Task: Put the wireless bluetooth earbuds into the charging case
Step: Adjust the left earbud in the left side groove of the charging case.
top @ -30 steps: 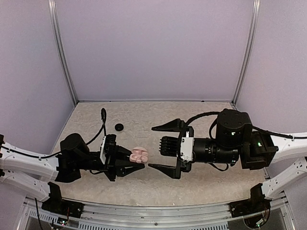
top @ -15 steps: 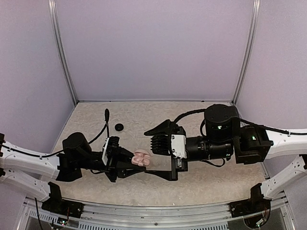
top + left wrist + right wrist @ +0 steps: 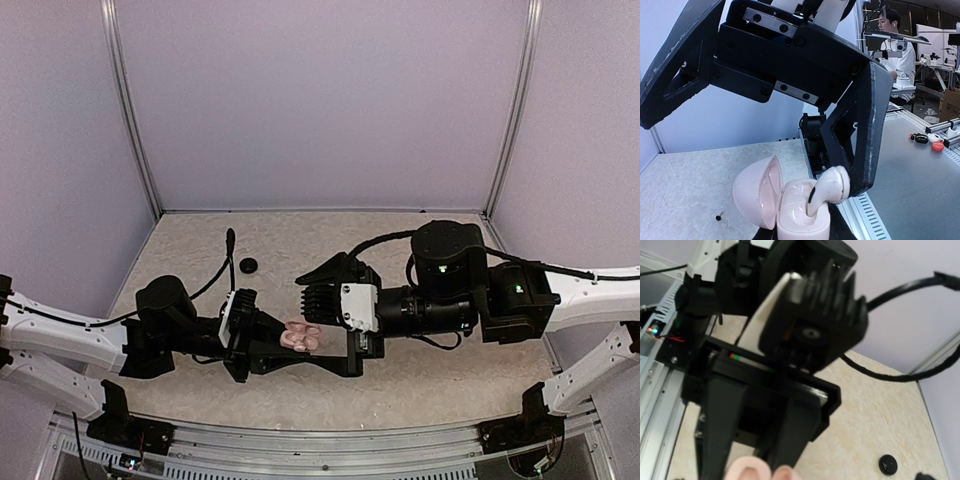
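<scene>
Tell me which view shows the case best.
The left wrist view: the case is close and open, an earbud standing half inside. The top view shows only a small pink blob; the right wrist view, just pink edges at its bottom.

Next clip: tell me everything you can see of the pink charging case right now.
The charging case is pale pink, rounded and glossy like plastic. Its hinged lid is swung open to the left in the left wrist view. The case stands upright, gripped at its base by the left claw. One pink earbud stands stem-down in a well, its head sticking out. The other well is hard to make out.
</scene>
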{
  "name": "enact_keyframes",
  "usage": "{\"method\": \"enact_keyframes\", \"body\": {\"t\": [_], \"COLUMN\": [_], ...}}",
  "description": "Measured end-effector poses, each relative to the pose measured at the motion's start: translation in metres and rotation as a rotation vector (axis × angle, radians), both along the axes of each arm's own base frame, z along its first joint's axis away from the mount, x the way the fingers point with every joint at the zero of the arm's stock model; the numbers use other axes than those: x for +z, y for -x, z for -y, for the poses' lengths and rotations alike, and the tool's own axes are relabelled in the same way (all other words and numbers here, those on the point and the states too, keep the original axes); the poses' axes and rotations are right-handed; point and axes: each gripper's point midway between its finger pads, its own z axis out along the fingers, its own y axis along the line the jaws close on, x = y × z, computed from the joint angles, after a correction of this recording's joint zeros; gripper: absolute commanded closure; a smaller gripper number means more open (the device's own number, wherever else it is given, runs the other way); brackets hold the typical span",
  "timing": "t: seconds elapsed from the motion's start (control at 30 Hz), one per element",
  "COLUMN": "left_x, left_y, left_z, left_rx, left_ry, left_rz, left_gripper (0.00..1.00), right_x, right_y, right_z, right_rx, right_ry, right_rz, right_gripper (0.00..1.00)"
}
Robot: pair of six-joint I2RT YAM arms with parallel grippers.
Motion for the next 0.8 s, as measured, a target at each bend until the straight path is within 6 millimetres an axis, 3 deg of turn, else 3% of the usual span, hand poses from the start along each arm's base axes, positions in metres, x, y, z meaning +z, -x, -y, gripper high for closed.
{"method": "enact_keyframes", "body": {"t": [0.8], "left_x": [-0.009], "left_y": [-0.001], "left_z": [0.010], "left_rx": [0.024], "left_ry": [-0.039], "left_rz": [0.025], "left_gripper": [0.88], "right_x": [-0.010], "right_y": [-0.014], "right_z": [-0.004], "right_rx": [-0.048], "right_ry": [0.017], "right_rz": [-0.014], "right_gripper": [0.01]}}
